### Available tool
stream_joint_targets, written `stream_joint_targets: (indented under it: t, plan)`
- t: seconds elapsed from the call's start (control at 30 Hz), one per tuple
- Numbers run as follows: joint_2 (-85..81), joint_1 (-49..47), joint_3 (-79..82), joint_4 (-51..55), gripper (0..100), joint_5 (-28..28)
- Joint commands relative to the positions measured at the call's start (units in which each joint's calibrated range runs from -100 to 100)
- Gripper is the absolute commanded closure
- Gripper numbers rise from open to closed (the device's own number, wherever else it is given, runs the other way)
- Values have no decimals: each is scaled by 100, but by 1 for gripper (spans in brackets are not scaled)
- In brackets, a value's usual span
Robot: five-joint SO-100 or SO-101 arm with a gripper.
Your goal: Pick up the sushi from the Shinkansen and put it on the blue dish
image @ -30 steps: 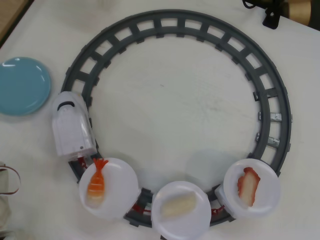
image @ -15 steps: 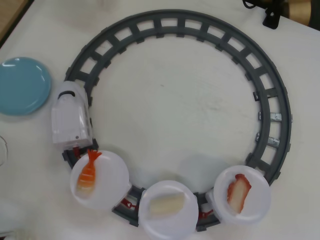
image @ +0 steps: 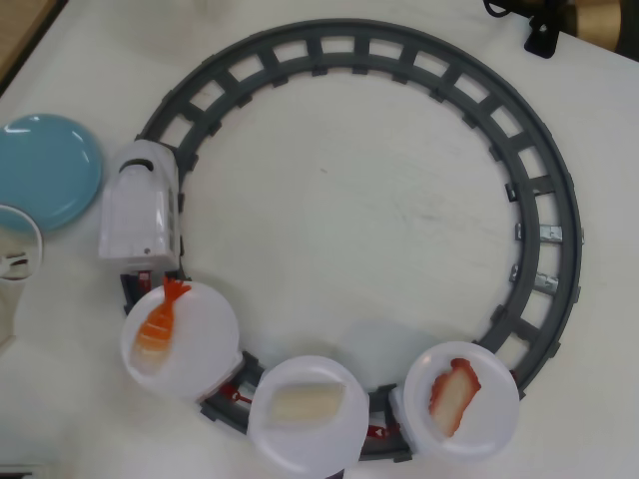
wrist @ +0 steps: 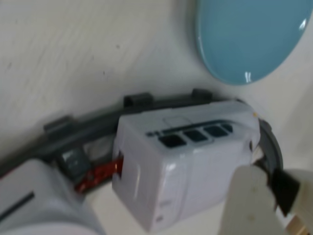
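The white round-nosed toy Shinkansen (image: 141, 213) has crept clockwise along the grey ring track (image: 519, 150); the red-edged sushi (image: 450, 394) trails three plates behind. Gripper (wrist: 266, 205) spread unclear. Time the descent, then carry to the glossy blue dish (image: 45, 170).

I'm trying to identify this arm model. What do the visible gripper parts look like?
Little shows. In the wrist view, the gripper appears at the lower right as a blurred cream-white printed piece with a black part beside it. In the overhead view only a white rounded part with a thin looped cable enters at the left edge. No markings are visible.
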Motion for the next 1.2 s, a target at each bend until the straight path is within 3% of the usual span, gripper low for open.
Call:
stream_joint_targets:
  t: [0.0,0.93,1.17]
  plan:
    - [29,314,-428,12,97,242]
    - [137,2128,-247,20,97,2031]
    - [1049,2709,-1113,369,97,2334]
